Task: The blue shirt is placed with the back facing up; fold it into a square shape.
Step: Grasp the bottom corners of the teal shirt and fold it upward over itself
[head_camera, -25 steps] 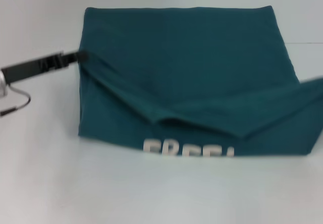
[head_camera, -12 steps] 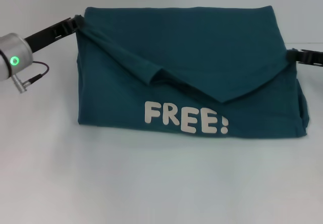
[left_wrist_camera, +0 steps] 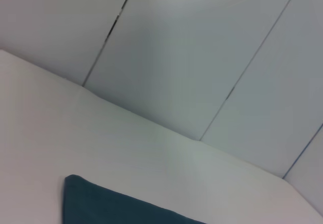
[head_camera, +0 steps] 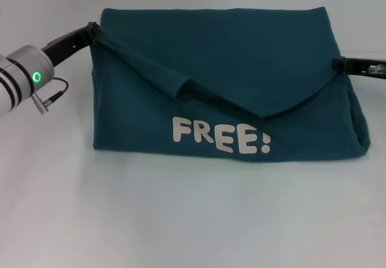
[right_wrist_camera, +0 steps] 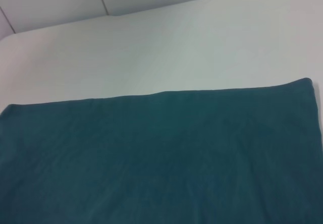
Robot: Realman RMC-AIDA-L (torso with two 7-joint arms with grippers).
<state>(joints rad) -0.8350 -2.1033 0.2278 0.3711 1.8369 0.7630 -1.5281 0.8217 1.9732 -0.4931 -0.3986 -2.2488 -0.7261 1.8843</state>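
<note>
The blue shirt [head_camera: 241,57] lies on the white table, folded into a wide band. Its near part is lifted and drawn toward the far side as a sagging V-shaped flap. Under the flap, cream "FREE!" lettering [head_camera: 220,138] shows. My left gripper [head_camera: 92,30] is shut on the flap's left corner, at the shirt's far left edge. At the right edge, my right gripper [head_camera: 339,65] pinches the flap's other corner. A corner of the shirt [left_wrist_camera: 111,209] shows in the left wrist view. Its flat plain side [right_wrist_camera: 151,158] covers the lower half of the right wrist view.
The white table [head_camera: 181,220] stretches in front of the shirt and to both sides. A pale panelled wall [left_wrist_camera: 202,57] stands behind the table's far edge. My left arm's silver wrist [head_camera: 21,78] with a green light hangs over the table's left side.
The lifted flap has travelled from the near edge toward the far side, uncovering the "FREE!" lettering. In the last half second both grippers shifted only slightly, the right one moving inward.
</note>
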